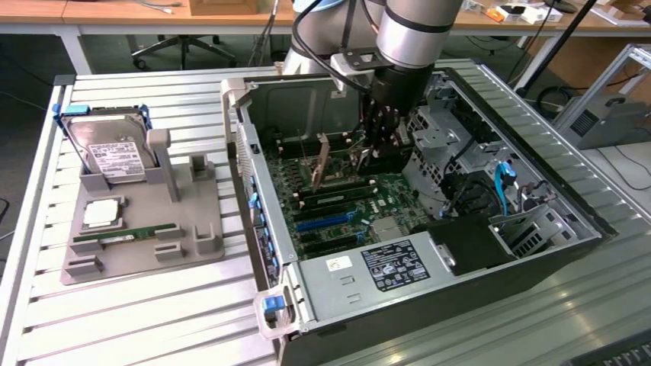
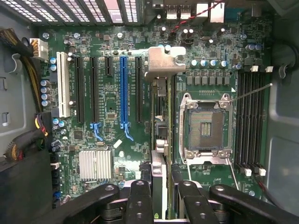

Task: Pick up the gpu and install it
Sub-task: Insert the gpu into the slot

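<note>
1. Dark board and a silvery metal bracket: that is the gpu (image 2: 158,135), seen edge-on from the wrist view, standing upright between the black fingers (image 2: 140,200) of the gripper (image 2: 159,205), which are clamped on its top edge.
2. In the exterior view the arm (image 1: 412,30) reaches straight down into the open computer case (image 1: 569,198), and the card (image 1: 319,162) hangs upright over the green motherboard (image 1: 336,210), near the back wall of the case.
3. From above, the card sits beside the black expansion slots (image 2: 138,88) and just next to the blue slot (image 2: 123,88) (whether it is seated in a slot I cannot tell).
4. The empty processor socket (image 2: 204,127) lies on the card's other side.
5. Toward the exterior view's left, a grey holder (image 1: 142,229) on the slatted table (image 1: 133,320) carries a hard drive (image 1: 110,152) and a green memory stick (image 1: 124,235).
</note>
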Robot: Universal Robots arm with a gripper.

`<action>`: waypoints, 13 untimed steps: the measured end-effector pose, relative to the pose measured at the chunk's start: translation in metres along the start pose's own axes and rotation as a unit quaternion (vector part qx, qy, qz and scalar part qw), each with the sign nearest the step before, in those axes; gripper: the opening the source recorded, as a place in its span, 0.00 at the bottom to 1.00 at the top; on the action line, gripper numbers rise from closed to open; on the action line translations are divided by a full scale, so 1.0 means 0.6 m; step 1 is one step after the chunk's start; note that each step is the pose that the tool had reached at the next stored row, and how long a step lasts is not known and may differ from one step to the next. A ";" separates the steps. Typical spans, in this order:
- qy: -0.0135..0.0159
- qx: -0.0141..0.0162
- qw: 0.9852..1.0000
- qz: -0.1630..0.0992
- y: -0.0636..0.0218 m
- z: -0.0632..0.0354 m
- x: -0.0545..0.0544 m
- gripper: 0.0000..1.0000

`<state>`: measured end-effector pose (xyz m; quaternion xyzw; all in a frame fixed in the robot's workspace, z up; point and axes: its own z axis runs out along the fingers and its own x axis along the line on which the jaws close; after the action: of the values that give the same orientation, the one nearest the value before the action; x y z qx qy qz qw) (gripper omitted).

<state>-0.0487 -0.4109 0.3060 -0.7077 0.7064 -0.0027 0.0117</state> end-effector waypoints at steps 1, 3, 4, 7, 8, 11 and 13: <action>0.000 0.000 1.000 0.000 0.000 0.000 0.001 0.27; 0.000 0.000 1.000 0.000 0.000 0.000 0.003 0.27; 0.000 0.000 1.000 0.000 0.000 0.000 0.003 0.27; 0.000 0.000 1.000 0.000 0.000 0.000 0.005 0.27; 0.000 0.000 1.000 0.000 0.000 0.000 0.006 0.27; 0.000 0.000 1.000 0.000 0.000 0.000 0.008 0.27; 0.000 0.000 1.000 0.000 0.000 0.000 0.010 0.27</action>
<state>-0.0489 -0.4167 0.3058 -0.7077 0.7064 -0.0027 0.0117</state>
